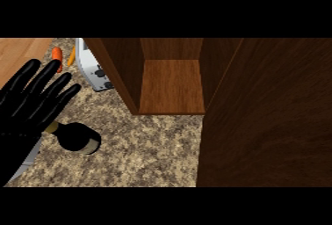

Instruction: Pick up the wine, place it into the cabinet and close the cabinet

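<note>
The wine bottle is dark with a tan band at its neck and sits on the speckled counter at the lower left. My left hand shows large at the left edge, open with its fingers straight and spread, pointing up. Its lower edge overlaps the bottle's neck, and whether they touch is unclear. The wooden cabinet stands open at the top centre with a bare shelf inside. Its dark door is swung out and fills the right side. My right hand is out of sight.
A white and grey appliance stands left of the cabinet's side wall. An orange carrot lies to the left of it, near a strip of light wood at the top left. The open door blocks the whole right of the counter.
</note>
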You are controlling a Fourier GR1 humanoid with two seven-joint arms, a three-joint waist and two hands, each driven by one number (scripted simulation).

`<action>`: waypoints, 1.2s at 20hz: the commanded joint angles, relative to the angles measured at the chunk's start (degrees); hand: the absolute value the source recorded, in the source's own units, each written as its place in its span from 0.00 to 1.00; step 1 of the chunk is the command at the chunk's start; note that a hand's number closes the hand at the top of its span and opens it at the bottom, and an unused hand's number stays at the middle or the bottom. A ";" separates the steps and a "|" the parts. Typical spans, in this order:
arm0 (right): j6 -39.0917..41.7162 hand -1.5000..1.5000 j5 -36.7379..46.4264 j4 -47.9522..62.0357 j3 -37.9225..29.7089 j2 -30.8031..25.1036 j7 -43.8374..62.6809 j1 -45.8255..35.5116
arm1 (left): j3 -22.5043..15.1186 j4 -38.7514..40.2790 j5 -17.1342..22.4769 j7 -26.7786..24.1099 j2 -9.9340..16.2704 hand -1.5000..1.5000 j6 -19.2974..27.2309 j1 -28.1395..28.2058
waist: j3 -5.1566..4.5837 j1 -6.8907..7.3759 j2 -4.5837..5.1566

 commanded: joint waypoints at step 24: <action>-5.32 0.00 -1.15 -17.02 2.49 -0.66 14.15 1.31 | 7.07 -11.91 2.17 15.76 7.25 0.00 14.90 -6.12 | -0.03 0.03 -0.17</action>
